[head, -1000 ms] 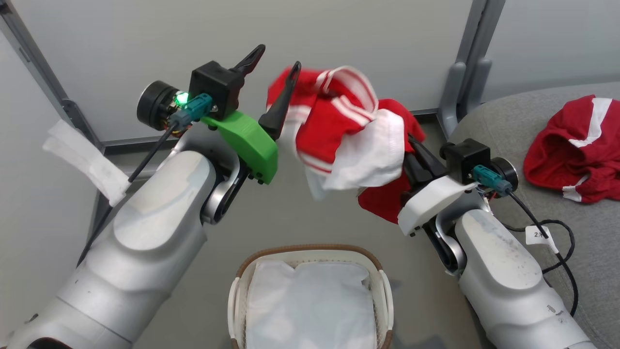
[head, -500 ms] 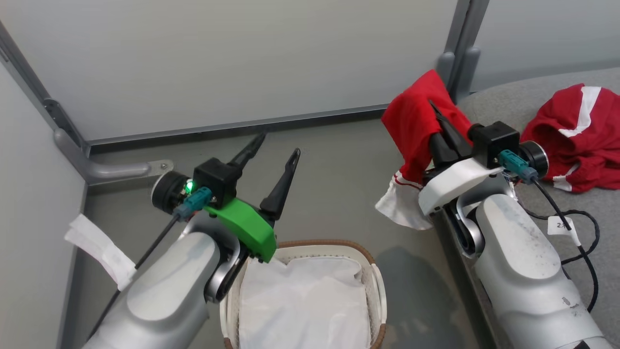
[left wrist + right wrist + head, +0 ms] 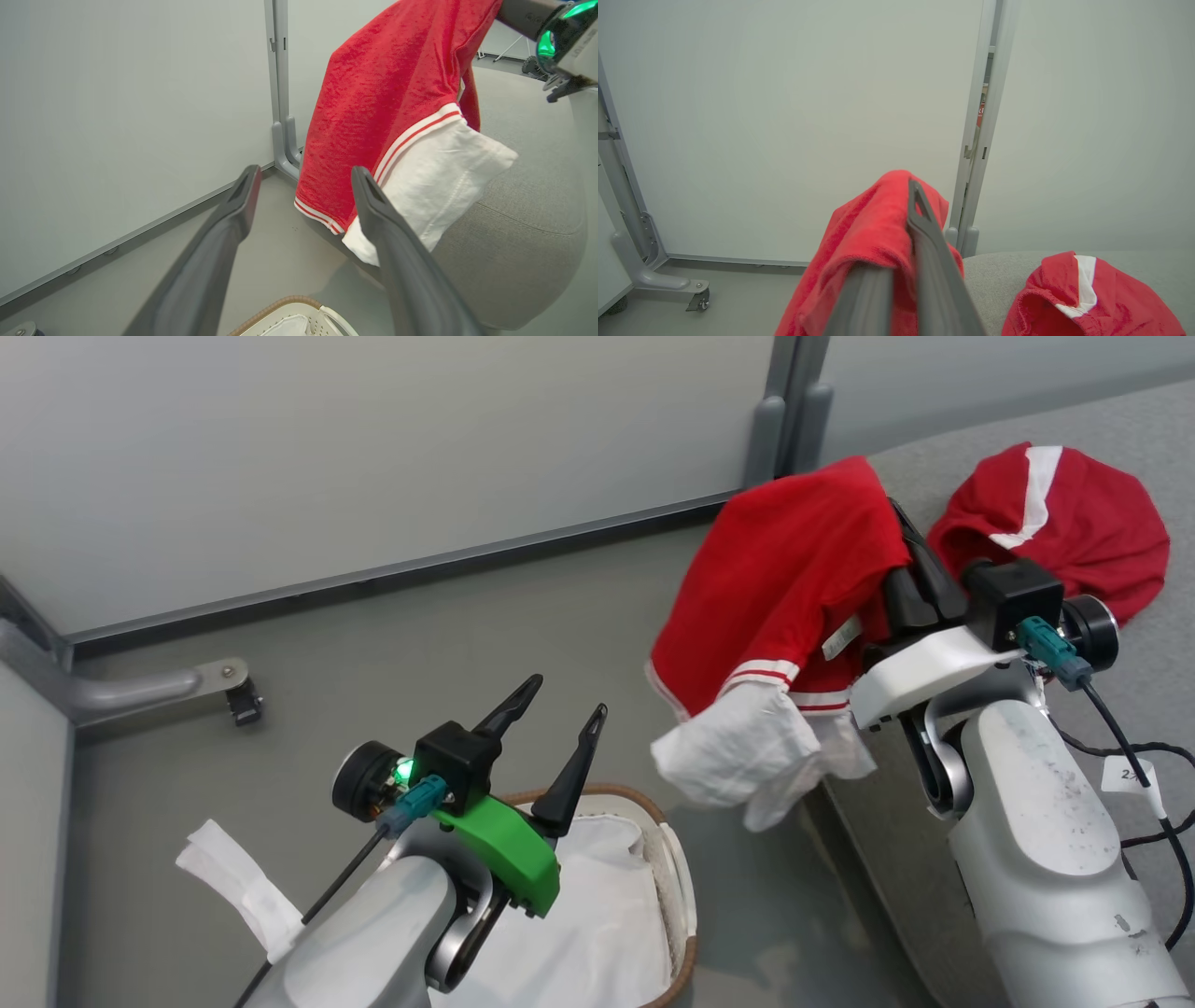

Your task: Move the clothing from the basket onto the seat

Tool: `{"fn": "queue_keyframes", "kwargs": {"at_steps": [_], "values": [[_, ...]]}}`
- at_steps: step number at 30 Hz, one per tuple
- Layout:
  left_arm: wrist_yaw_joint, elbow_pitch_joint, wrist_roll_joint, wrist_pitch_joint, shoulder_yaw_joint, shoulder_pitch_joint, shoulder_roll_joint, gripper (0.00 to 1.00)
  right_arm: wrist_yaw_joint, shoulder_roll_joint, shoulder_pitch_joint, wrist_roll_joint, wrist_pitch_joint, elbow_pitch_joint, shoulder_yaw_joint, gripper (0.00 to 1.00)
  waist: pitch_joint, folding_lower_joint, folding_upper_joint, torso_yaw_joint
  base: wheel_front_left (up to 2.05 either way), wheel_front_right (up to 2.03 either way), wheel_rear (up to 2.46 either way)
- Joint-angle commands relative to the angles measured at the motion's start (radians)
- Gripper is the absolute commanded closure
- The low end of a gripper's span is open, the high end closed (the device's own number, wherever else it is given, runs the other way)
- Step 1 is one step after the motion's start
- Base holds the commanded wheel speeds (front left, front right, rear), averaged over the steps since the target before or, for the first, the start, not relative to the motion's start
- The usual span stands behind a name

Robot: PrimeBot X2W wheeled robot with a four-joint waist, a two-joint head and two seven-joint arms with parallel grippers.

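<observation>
Beside the seat [image 3: 523, 242], left wrist view shows white-edged clothing [image 3: 383, 93].

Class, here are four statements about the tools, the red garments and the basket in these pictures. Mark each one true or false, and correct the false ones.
1. The left tool is open and empty. True.
2. Red clothing lies in the basket. False: what shows inside it is a white liner.
3. The right tool is shut on a red garment that hangs in the air. True.
4. Both red garments lie on the seat. False: a second red garment lies there; the other hangs from the right tool.
</observation>
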Motion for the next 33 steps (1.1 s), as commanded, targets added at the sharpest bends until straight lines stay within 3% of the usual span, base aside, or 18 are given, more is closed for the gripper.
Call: {"fn": "queue_keyframes", "kwargs": {"at_steps": [1, 12, 17, 24, 33], "values": [[-0.003, 0.005, 0.012, -0.005, 0.004, 0.018, -0.003, 0.0, -0.001, -0.004, 0.014, -0.005, -0.002, -0.01, -0.004, 1.0, 0.023, 0.0, -0.0001, -0.057, 0.0, 0.0, 0.0], [-0.015, -0.001, 0.055, -0.006, 0.034, 0.049, -0.034, 0.0, -0.001, -0.003, 0.038, -0.045, -0.002, -0.043, -0.03, 1.0, 0.072, 0.0, -0.0001, -0.236, 0.0, 0.0, 0.0], [-0.026, 0.002, 0.079, -0.006, 0.041, 0.05, -0.047, 0.0, -0.001, -0.003, 0.052, -0.045, -0.002, -0.051, -0.035, 1.0, 0.09, 0.0, -0.0001, -0.283, 0.0, 0.0, 0.0], [-0.041, 0.01, 0.105, -0.006, 0.049, 0.046, -0.057, 0.0, -0.001, -0.003, 0.063, -0.05, -0.002, -0.058, -0.045, 1.0, 0.104, 0.0, -0.0001, -0.297, 0.0, 0.0, 0.0], [-0.049, 0.016, 0.118, -0.006, 0.051, 0.044, -0.079, 0.0, -0.001, -0.003, 0.029, -0.086, -0.002, -0.036, -0.054, 1.0, 0.129, 0.0, -0.0001, -0.253, 0.0, 0.0, 0.0]]}}
